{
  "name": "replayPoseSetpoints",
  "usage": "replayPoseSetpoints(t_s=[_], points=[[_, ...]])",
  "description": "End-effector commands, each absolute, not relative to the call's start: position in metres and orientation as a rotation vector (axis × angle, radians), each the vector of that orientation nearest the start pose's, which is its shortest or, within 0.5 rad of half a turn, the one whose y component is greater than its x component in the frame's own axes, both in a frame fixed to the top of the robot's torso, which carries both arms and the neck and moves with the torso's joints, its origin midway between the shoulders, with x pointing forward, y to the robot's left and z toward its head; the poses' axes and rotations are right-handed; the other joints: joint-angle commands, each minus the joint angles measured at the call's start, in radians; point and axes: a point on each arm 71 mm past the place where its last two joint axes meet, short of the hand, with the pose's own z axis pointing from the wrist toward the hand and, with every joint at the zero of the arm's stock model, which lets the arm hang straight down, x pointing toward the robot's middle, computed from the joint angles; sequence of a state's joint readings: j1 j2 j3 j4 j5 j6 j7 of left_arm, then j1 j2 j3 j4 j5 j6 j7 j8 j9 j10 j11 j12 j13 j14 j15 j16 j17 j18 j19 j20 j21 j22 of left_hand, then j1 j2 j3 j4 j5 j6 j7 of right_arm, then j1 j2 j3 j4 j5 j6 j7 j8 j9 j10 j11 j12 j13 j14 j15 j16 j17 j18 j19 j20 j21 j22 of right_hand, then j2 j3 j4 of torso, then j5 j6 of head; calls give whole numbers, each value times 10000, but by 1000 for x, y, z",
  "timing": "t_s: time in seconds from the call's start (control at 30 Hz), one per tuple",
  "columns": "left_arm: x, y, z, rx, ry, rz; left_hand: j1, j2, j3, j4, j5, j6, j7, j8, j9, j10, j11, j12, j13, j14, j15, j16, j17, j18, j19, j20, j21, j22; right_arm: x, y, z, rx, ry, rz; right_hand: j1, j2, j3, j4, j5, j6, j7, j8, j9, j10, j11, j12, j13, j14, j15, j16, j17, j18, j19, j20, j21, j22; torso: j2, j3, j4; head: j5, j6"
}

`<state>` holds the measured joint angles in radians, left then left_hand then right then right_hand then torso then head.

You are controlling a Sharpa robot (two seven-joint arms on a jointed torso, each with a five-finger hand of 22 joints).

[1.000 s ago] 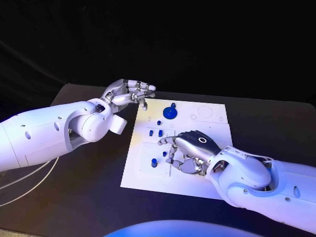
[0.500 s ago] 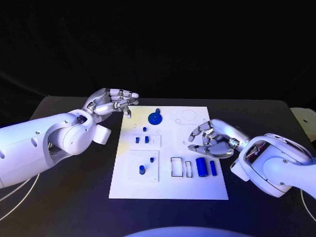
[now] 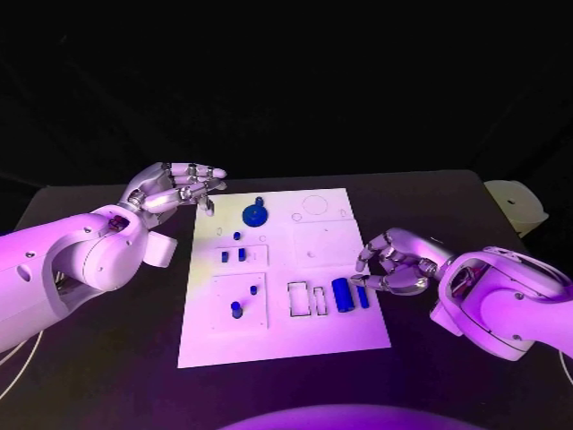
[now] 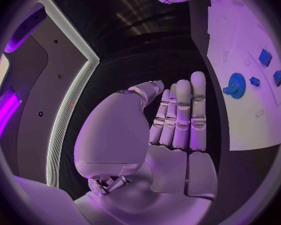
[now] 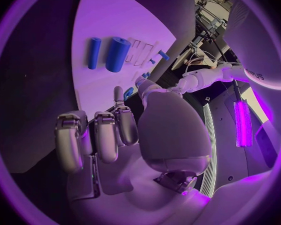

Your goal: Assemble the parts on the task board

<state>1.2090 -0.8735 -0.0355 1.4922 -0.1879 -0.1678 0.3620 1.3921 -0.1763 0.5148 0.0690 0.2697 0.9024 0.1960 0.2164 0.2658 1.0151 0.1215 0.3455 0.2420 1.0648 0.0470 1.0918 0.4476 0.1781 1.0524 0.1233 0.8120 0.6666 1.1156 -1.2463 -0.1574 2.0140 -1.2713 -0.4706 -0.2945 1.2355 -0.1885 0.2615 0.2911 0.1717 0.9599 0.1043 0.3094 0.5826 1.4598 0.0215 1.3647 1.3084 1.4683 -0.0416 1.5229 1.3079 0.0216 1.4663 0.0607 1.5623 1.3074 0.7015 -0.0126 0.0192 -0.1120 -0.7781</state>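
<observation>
Between steps, apparently: left hand (image 3: 177,188) and right hand (image 3: 392,265) loosely curled, empty, beside the board (image 3: 286,345); next, grasping a blue cylinder (image 3: 344,295).

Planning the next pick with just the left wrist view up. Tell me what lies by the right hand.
Observer: A thick blue cylinder and a thin blue cylinder lie side by side on the task board. The thin one is nearer the right hand.
Operator: Report whether that hand holds anything.
Observer: Nothing. The right wrist view shows its fingers curled in with nothing in them.
Operator: Describe what is on the cylinders' other side.
Observer: Two narrow rectangular outlines sit on the board beside the thick cylinder, on the side away from the right hand. No blue piece lies in them.
</observation>
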Motion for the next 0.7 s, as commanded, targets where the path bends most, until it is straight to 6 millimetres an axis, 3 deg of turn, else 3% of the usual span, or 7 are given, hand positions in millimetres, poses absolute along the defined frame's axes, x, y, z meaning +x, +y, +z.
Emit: replayPoseSetpoints(t_s=[0.03,0.2,0.7], points=[[492,220,-172,-8808,15357,-15911,-10,60,-62,15,7,-76,21,39,-12,-74,25,50,15,-58,-21,64,-15,60,12,79,-39,-17,350,-253,-217,1697,18499,5252,-124,5,-140,2,-74,-101,-2,-26,35,65,25,61,1090,838,-41,46,1617,-206,1032,-31,39,2621,-16,-7,-26,-14,-32],[491,220,-171,-8807,15361,-15921,-10,60,-62,15,7,-76,21,39,-12,-74,25,50,15,-58,-21,64,-15,60,12,79,-39,-17,349,-245,-227,1509,18631,4962,-263,28,-308,6,-76,-127,0,-60,76,55,30,60,1109,847,-35,76,1676,-216,1045,-24,85,2634,-5,-18,8,-38,-78],[491,222,-171,-8822,15361,-15897,-13,69,-65,22,9,-75,18,48,-13,-85,23,81,23,-61,-21,69,-23,61,11,80,-45,-20,347,-233,-243,1071,19024,4575,-461,135,-584,10,-3,-152,3,-109,149,25,37,28,1119,848,-26,95,1708,-216,1045,-13,85,2634,-6,-14,-20,65,-131]])
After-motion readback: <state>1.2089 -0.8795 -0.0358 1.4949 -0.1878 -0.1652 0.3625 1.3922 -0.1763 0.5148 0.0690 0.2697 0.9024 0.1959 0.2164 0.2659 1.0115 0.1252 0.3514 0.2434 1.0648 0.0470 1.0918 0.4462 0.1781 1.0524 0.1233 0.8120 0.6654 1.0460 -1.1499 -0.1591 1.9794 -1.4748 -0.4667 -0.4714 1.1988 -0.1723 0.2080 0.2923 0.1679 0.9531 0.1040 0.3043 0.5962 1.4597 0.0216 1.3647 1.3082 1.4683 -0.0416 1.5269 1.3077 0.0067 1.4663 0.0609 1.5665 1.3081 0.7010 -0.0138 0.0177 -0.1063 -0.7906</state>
